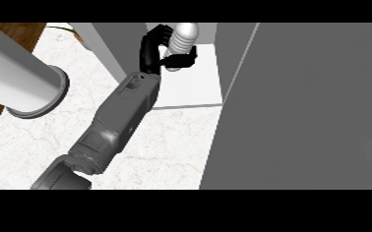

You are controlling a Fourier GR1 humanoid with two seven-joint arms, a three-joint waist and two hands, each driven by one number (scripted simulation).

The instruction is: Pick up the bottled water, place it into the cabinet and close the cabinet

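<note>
The bottled water [182,35] is a pale grey ribbed bottle, seen inside the open cabinet at the top middle of the head view. My left hand [150,54] is shut on it: the fingers arch over its left side and curl round its lower part, with the base showing just below. The grey forearm [120,123] runs in from the lower left. The cabinet's white shelf floor [196,81] shows below and to the right of the bottle. Its door [291,103] stands wide open as a big grey panel on the right. I cannot tell whether the bottle rests on the shelf. My right hand does not show.
A large pale cylinder with a flanged end [29,86] stands at the left, close to my forearm. The cabinet's left wall [116,44] is just left of my wrist. White marble counter [174,142] lies in front of the cabinet. A wooden surface [22,29] shows at the top left.
</note>
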